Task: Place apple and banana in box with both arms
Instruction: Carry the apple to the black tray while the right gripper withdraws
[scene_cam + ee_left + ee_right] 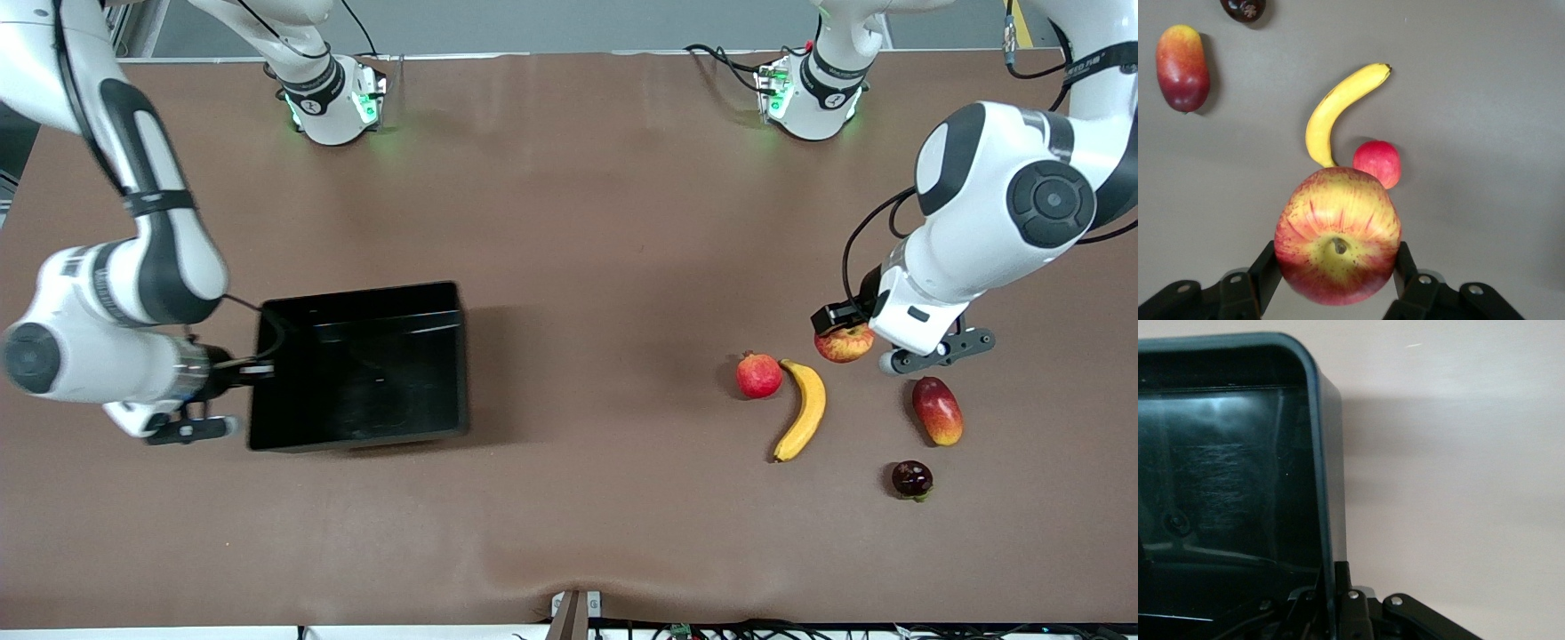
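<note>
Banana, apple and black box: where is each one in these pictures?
banana [805,411]: front view, middle of its curved yellow body.
apple [1337,235]: left wrist view, streaked skin beside the stem.
box [356,298]: front view, rim of its wall nearest the robots' bases.

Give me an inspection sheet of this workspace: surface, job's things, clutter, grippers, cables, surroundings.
Surface: brown table, wrinkled at the edge nearest the front camera.
Job's things: apple in the left gripper; banana lying on the table toward the left arm's end; black box toward the right arm's end, nothing seen inside.
Clutter: pomegranate beside the banana; mango; small dark fruit nearest the front camera.
Grippers: left gripper has its jaws closed on the apple's sides; right gripper has its jaws shut on the box's wall.
Cables: black cables along the left arm and at the arm bases.
Surroundings: a grey strip past the table's far edge; a white strip with cables and a small post along the near edge.
</note>
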You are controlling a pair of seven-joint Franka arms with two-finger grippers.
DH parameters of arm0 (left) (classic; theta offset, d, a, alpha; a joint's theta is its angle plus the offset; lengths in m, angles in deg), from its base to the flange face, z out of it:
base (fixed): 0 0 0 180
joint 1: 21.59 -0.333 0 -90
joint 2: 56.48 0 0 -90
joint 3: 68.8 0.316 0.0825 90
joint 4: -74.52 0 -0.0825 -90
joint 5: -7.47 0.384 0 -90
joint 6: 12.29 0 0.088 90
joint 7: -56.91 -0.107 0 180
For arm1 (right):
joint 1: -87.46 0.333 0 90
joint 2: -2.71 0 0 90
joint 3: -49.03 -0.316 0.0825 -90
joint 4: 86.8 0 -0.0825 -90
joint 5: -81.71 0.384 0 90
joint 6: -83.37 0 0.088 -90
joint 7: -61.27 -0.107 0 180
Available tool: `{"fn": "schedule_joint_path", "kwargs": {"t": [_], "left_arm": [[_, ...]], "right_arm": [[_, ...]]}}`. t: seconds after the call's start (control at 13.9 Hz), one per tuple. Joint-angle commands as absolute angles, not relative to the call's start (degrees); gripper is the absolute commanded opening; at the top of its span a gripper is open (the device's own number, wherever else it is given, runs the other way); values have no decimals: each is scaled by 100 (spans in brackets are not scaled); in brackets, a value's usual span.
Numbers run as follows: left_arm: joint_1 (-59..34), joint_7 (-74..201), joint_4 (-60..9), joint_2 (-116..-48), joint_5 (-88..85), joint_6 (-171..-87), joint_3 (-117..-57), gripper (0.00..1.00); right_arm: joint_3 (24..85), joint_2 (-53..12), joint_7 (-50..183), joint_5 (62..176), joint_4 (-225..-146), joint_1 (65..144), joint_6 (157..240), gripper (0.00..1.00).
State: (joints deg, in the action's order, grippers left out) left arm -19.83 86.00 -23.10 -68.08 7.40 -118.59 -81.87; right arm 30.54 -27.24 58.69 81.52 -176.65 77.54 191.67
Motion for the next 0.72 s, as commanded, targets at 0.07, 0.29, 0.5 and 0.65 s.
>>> {"fn": "schedule_joint_path", "kwargs": {"t": [0.07,0.29,0.5,0.65], "left_arm": [[-2115,8512,-2488,-6519,624,-11522,-8198,0],[-2115,8521,-2699,-6422,615,-11503,-8207,0],[-2124,8556,-2849,-6404,615,-11565,-8207,0],[-2080,8617,-2936,-6404,607,-11661,-8216,0]], "right_arm": [[2864,-2673,4646,8302,-17680,8594,19164,0],[2873,-2839,3416,8302,-17697,9517,19655,0],[2873,-3130,2518,8294,-17811,10221,20428,0],[2873,-3305,2033,8294,-17811,10538,20676,0]]}}
